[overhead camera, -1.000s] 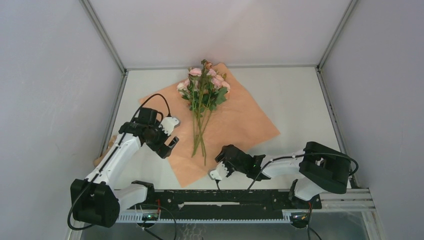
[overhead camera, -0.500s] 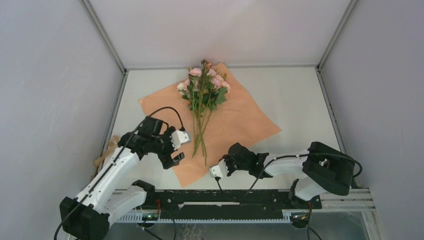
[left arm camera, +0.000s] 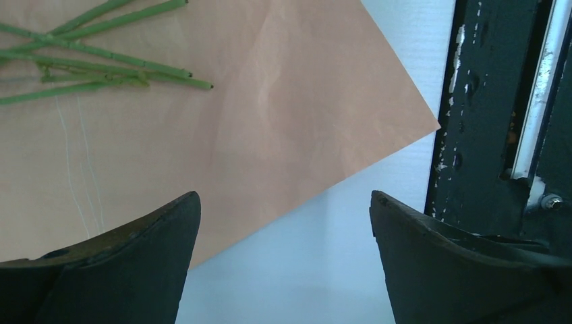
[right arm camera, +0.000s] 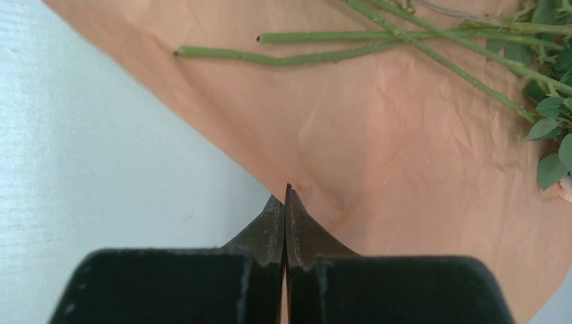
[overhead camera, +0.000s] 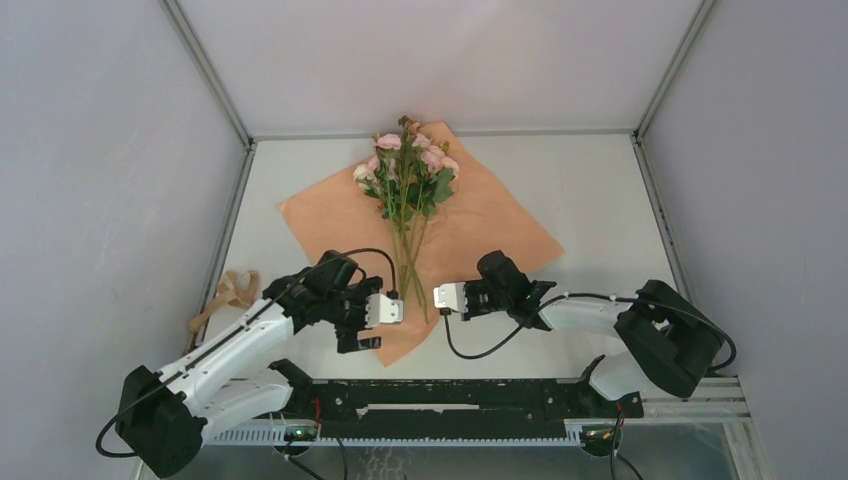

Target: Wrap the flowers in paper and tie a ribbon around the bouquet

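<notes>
We have closed in from both sides; our right pincer (right arm camera: 287, 192) pinches the thin, tearable paper (right arm camera: 378, 148) at its edge, left pincer (left arm camera: 283, 199) stands open.

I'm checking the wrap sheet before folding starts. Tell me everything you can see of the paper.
The paper is a thin peach-tan sheet, slightly crinkled, lying flat on the white table turned like a diamond. The flowers lie along its middle, stems toward the near corner. The right tool pinches its near right edge, puckering it; the open left tool hovers over the near left edge.
</notes>
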You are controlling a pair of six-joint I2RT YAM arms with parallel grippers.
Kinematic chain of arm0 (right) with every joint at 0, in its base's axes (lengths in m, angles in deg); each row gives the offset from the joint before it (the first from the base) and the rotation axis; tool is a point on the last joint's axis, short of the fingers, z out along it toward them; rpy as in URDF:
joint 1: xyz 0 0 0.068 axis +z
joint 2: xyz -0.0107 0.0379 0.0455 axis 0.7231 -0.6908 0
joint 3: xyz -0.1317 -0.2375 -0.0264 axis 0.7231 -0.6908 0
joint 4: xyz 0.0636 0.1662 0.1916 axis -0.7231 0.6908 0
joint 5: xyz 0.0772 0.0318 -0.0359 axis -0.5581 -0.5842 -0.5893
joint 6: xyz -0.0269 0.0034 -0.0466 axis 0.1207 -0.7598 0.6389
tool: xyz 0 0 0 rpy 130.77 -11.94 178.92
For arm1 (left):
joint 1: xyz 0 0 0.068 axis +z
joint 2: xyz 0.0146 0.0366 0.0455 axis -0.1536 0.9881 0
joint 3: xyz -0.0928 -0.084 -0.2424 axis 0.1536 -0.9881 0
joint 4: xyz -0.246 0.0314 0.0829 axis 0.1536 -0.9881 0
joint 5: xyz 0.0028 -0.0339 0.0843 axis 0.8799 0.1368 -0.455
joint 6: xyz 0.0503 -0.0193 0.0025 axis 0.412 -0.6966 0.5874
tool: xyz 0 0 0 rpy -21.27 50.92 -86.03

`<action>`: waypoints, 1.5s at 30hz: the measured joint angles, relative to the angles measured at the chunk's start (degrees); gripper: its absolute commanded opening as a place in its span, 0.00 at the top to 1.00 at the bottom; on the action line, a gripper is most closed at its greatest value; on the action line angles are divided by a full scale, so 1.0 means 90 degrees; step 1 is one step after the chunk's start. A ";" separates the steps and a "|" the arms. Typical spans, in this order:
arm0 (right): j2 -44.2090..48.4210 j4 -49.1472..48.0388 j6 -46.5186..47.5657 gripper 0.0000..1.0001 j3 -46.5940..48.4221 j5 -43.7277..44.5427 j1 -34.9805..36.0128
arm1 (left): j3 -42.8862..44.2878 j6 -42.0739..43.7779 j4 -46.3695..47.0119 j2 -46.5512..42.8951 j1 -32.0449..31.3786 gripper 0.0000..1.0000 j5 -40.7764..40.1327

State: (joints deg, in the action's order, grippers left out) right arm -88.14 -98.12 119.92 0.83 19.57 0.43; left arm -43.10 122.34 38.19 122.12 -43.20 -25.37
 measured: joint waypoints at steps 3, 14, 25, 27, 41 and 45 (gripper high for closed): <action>0.0180 0.0046 -0.0134 1.00 0.0029 -0.0318 -0.0221 | -0.0206 0.0155 0.0272 -0.0002 -0.0243 0.00 0.0000; 0.0216 0.0508 -0.0187 1.00 0.0248 -0.0461 -0.0345 | -0.1443 0.0665 0.1685 -0.0078 -0.1661 0.00 -0.0848; 0.0216 0.0653 -0.0182 1.00 0.0257 -0.0376 -0.0345 | -0.2142 0.0872 0.3660 -0.0389 -0.2346 0.39 -0.1705; 0.0216 0.0668 -0.0182 1.00 0.0257 -0.0364 -0.0345 | -0.2222 0.0828 0.3723 -0.0403 -0.2363 0.68 -0.1838; 0.0578 0.1173 -0.0534 0.56 0.0257 -0.0036 -0.0277 | -0.2203 -0.0121 0.3759 -0.0736 -0.2225 1.00 -0.2429; 0.1758 0.1656 -0.1336 0.25 0.0260 -0.0194 -0.0447 | -0.2074 -0.0250 0.3762 -0.0682 -0.1989 1.00 -0.2475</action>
State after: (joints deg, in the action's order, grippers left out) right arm -72.31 -83.21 107.90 3.16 17.82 -3.59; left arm -61.77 120.09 72.05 115.98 -61.11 -47.65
